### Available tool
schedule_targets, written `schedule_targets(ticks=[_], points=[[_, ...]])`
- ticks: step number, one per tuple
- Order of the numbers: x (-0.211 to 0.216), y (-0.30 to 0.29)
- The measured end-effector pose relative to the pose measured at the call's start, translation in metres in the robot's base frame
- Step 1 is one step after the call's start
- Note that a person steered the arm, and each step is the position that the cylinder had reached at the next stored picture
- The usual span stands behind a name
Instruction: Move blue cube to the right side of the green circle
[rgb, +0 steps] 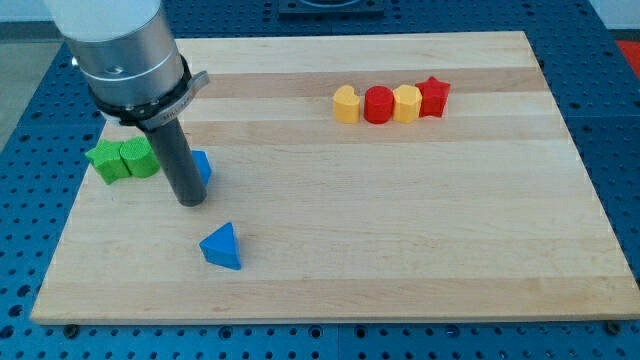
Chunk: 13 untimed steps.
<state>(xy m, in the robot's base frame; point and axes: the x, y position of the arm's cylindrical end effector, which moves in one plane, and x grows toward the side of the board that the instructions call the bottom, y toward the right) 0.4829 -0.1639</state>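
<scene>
My tip (191, 202) rests on the board at the view's left. A blue cube (202, 166) is mostly hidden behind the rod, just up and right of the tip and touching or nearly touching the rod. A green circle block (139, 158) sits left of the rod, close to it. A green star-shaped block (105, 160) touches the circle's left side. A blue triangle block (222, 246) lies below and right of the tip, apart from it.
Near the view's top right a row of touching blocks: a yellow block (346, 104), a red circle (378, 104), a yellow block (407, 103), a red star (434, 96). The wooden board (420, 230) has edges all around.
</scene>
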Motion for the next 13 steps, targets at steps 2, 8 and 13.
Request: schedule_targets(ticks=[2,8,13], points=[[-0.014,0.000],[-0.017,0.012],[-0.021,0.038]])
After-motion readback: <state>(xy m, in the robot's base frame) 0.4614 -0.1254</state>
